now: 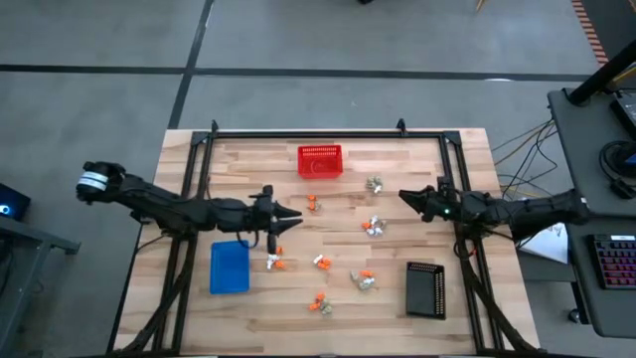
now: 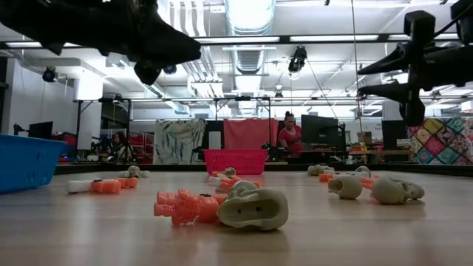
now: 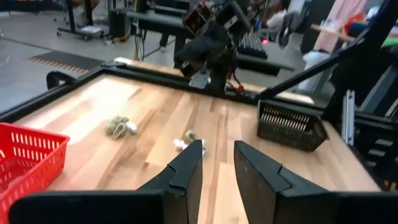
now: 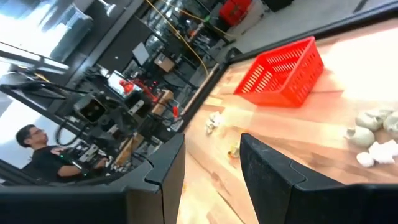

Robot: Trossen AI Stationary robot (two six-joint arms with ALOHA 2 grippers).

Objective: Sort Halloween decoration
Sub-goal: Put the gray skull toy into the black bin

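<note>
The Halloween decoration lies scattered over the middle of the wooden table (image 1: 477, 159): small orange pieces (image 1: 273, 262), (image 1: 320, 306), an orange-and-white one (image 1: 322, 263), and grey-beige ones (image 1: 374, 184), (image 1: 363, 280). In the low view an orange piece (image 2: 185, 207) lies against a pale skull-like piece (image 2: 255, 207). My left gripper (image 1: 296, 214) (image 3: 217, 146) hangs open above the table's left middle, pointing toward the right edge, with nothing between its fingers. My right gripper (image 1: 403, 197) (image 4: 211, 140) hangs open at the right, pointing toward the left, also touching nothing.
A red mesh basket (image 1: 320, 160) stands at the far middle. A blue tray (image 1: 229, 267) sits at the near left under my left arm, a black tray (image 1: 425, 288) at the near right. A black frame (image 1: 308, 132) runs along the table's far and side edges.
</note>
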